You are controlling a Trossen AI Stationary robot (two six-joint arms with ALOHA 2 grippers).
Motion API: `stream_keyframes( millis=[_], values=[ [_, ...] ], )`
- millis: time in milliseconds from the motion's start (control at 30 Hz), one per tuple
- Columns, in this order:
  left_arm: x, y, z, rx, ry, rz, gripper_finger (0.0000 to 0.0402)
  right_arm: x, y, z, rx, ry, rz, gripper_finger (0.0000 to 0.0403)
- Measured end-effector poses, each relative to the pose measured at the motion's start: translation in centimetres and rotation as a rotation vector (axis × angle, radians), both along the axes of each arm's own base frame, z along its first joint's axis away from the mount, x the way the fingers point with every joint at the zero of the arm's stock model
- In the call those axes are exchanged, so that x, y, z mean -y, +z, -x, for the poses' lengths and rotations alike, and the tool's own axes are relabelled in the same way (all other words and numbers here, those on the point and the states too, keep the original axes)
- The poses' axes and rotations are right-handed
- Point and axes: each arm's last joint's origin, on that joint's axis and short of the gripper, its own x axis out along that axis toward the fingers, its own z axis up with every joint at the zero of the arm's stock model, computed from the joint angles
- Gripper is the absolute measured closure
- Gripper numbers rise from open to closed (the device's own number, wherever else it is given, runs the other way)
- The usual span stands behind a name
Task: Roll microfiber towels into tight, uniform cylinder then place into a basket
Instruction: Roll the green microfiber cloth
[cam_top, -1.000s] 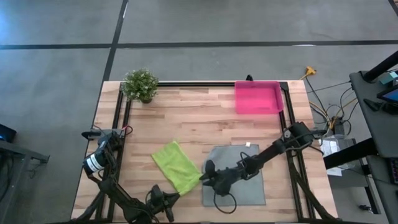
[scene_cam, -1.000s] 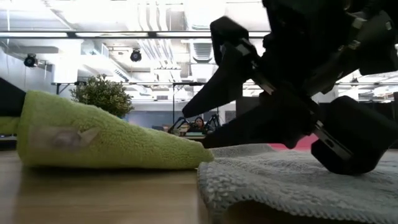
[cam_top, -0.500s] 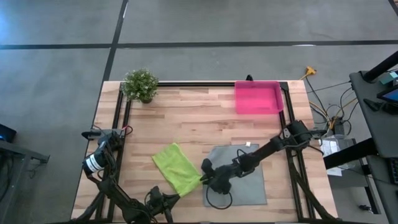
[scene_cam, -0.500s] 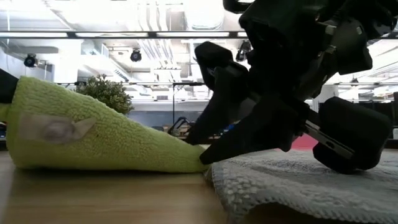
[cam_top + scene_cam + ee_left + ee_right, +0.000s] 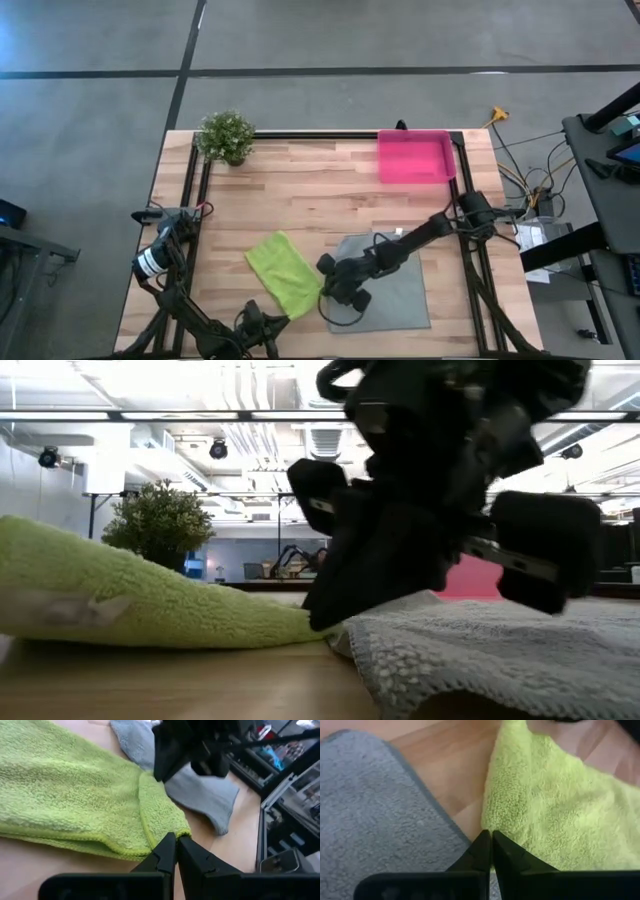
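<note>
Pinching low between both cloths, the right gripper (image 5: 322, 285) is seen closed, apparently on a corner of the lime green towel — the soft, limp cloth is best gripped at a corner.

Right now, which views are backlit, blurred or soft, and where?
Low view: bright ceiling lights leave the right gripper a dark silhouette; the near edge of the grey towel is soft. Left wrist view: the room beyond the table is blurred. High view: evenly lit, the lime green towel sharp.
</note>
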Motion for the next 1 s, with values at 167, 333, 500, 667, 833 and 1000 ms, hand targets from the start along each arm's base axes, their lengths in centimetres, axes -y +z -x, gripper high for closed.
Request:
stream_keyframes(
  millis=[167,333,500,667,833,1000],
  values=[
    [0.4,0.0,-0.1,-0.071,-0.066,-0.021,0.0402,1.0,1.5,-1.6,-0.108,0.014,-0.064,0.0394],
    [0.8,0.0,-0.2,-0.170,-0.153,-0.055,0.0401,2.6,2.6,-3.6,-0.274,0.036,-0.285,0.0394],
    [1.6,0.3,-0.4,-0.272,-0.278,-0.092,0.0401,4.6,1.4,-5.7,-0.496,0.004,-0.546,0.0394],
    [1.7,0.3,-0.2,-0.301,-0.312,-0.116,0.0401,5.5,-1.4,-7.1,-0.645,-0.107,-0.642,0.0394],
    [1.7,0.5,0.1,-0.353,-0.377,-0.178,0.0401,5.1,-2.6,-7.1,-0.684,-0.117,-0.625,0.0394],
    [0.9,2.3,1.0,-0.492,-0.458,-0.274,0.0401,4.6,-2.2,-6.9,-0.677,-0.130,-0.608,0.0394]
  ],
)
